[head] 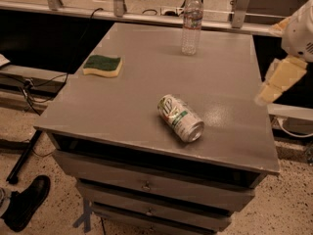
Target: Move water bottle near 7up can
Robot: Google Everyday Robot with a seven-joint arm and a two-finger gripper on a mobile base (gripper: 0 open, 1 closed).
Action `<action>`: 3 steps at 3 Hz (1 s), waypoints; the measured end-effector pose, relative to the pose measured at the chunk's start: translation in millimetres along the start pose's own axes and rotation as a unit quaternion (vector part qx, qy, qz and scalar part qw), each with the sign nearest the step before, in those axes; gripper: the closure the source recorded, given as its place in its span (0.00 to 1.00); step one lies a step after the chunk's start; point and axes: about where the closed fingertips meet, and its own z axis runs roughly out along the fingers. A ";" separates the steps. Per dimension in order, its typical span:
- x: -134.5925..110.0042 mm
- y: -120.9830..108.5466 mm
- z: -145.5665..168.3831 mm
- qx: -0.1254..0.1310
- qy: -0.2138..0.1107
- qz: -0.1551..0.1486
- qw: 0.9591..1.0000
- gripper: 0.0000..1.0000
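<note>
Water bottle [191, 23] stands upright in the upper middle of the frame, near the bench's [234, 77] far edge: slim, clear, white cap, red-and-white label band. The 7up can [180, 118] lies on its side at centre, well apart from it. The pincer [268, 91] hangs at the right edge, holding nothing; it is fully open. Whether the reach has begun cannot be told; the next move calls for an approach to the bottle.

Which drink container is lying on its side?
The 7up can, on its side near the front of the table; the water bottle stands upright at the far edge. The claw hangs beyond the right edge.
</note>
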 end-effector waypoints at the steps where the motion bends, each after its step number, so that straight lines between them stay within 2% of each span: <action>1: 8.8 -65.5 19.8 0.054 -0.048 0.036 0.997 0.00; 2: -4.3 -122.2 43.2 0.088 -0.110 0.066 0.988 0.00; 3: -26.0 -163.7 71.2 0.102 -0.169 0.094 0.976 0.00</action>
